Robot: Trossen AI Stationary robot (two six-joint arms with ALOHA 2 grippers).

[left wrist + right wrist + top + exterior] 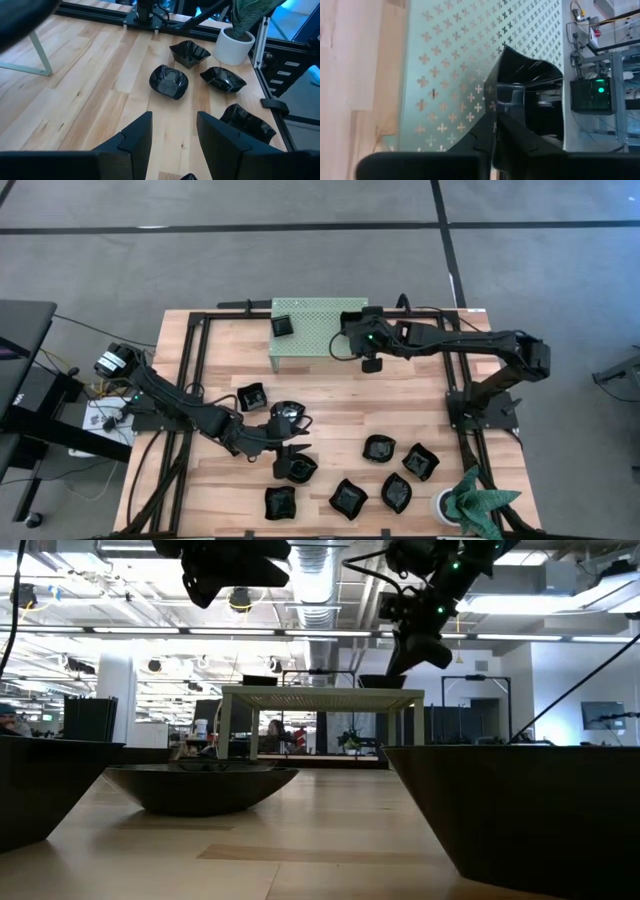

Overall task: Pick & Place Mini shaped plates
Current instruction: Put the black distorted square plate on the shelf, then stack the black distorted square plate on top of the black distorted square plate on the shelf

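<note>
Several glossy black mini shaped plates lie on the wooden table, among them one (379, 448), another (347, 497) and a third (252, 396). One more plate (282, 327) rests on the pale green perforated stand (315, 315) at the far side. My right gripper (497, 107) is over the stand's right end, shut on a black plate (532, 82). In the low view this plate (383, 681) shows at the stand's top. My left gripper (173, 131) hovers open above the table's near middle, between two plates, with nothing between its fingers. My right gripper pinches the plate's side wall (504, 92), one finger on the inside of the dish and the other on its outside. The fingers slant down from the table's right side. The plate's underside is level with the stand's top; whether it rests there I cannot tell.
A small plant in a white pot (462, 502) stands at the near right corner. Black frame rails (195, 360) run along the table's left and right sides. Bare wood lies between the stand and the plates.
</note>
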